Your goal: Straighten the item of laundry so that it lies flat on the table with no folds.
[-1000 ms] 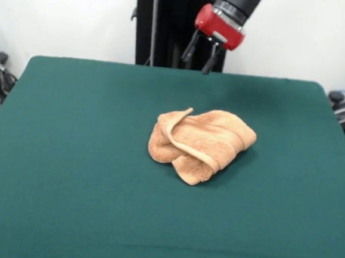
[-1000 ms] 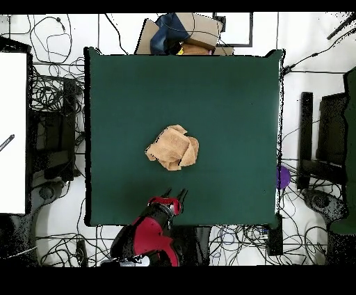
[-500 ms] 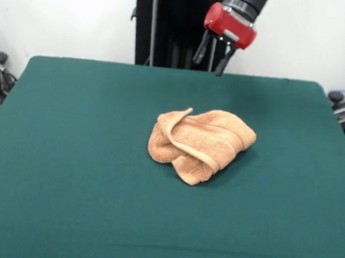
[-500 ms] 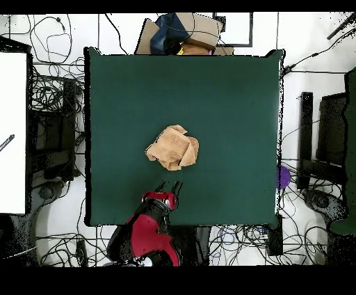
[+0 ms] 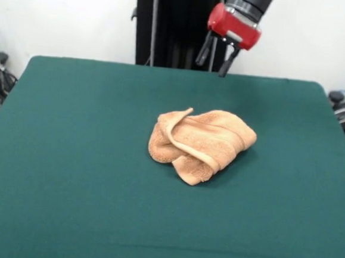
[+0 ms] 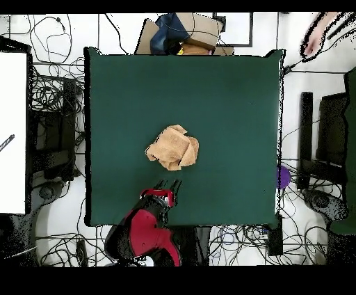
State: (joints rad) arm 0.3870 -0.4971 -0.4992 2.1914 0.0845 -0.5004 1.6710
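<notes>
The item of laundry [image 5: 199, 143], a peach-orange towel, lies crumpled in a folded heap near the middle of the dark green table [image 5: 68, 157]; a hemmed edge curls across its top. In the overhead view the towel [image 6: 172, 147] sits slightly toward the robot's side of the table [image 6: 229, 97]. My gripper [image 5: 214, 60] hangs in the air above the table's far edge, well behind and above the towel, open with nothing between its two dark fingers. From overhead the gripper [image 6: 161, 187] is just below the towel, apart from it.
Cables and equipment crowd the floor around the table. A cardboard box [image 6: 188, 31] with dark cloth lies beyond the top edge in the overhead view. A person's hand [image 6: 316, 35] shows at the top right corner there.
My gripper has drifted right in the front view and stayed open and high. A person's hand has appeared at the overhead view's top right. The towel has not moved.
</notes>
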